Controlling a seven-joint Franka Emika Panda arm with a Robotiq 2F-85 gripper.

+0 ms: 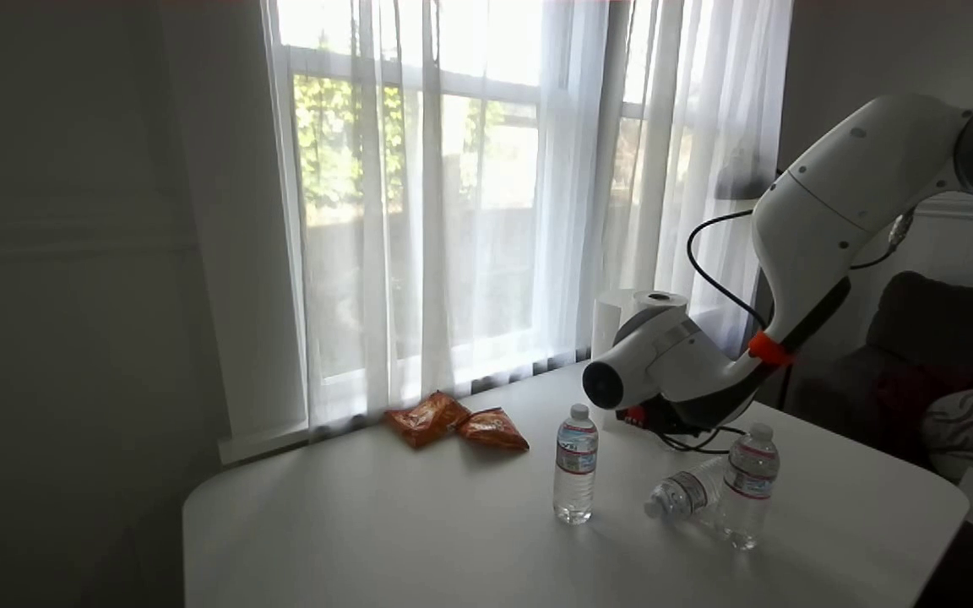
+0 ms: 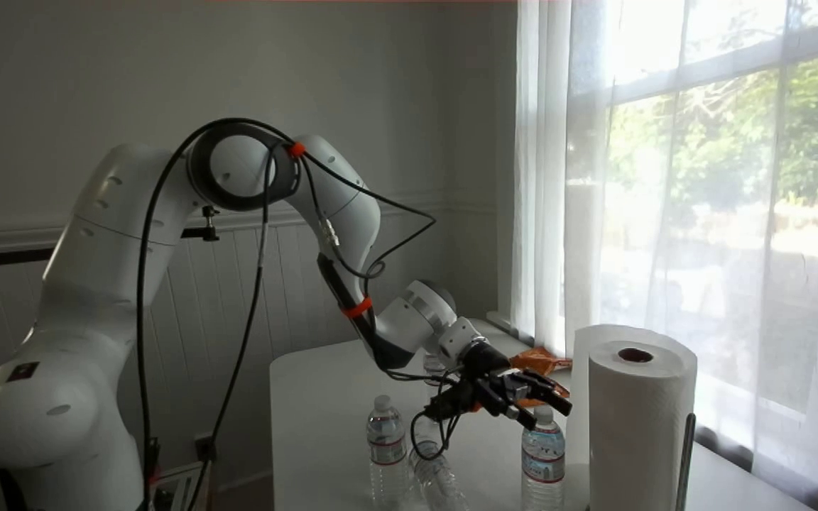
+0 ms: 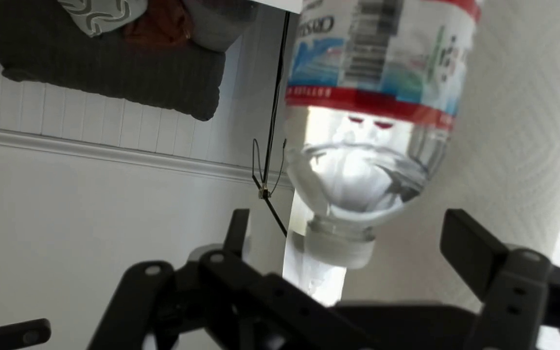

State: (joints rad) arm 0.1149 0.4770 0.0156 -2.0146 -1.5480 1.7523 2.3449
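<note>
The gripper (image 2: 547,416) is probably aiming at the bottle (image 2: 543,458) by the paper roll (image 2: 640,433); its spread fingers (image 3: 472,250) are holding nothing; it's maybe needing gentle squeezing next.

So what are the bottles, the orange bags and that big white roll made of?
Bottles: most likely clear, glossy plastic; light shows through their ribbed walls. Orange bags: probably plastic film or foil, crinkled with shiny highlights. White roll: matte paper by its look, with an embossed pattern.
</note>
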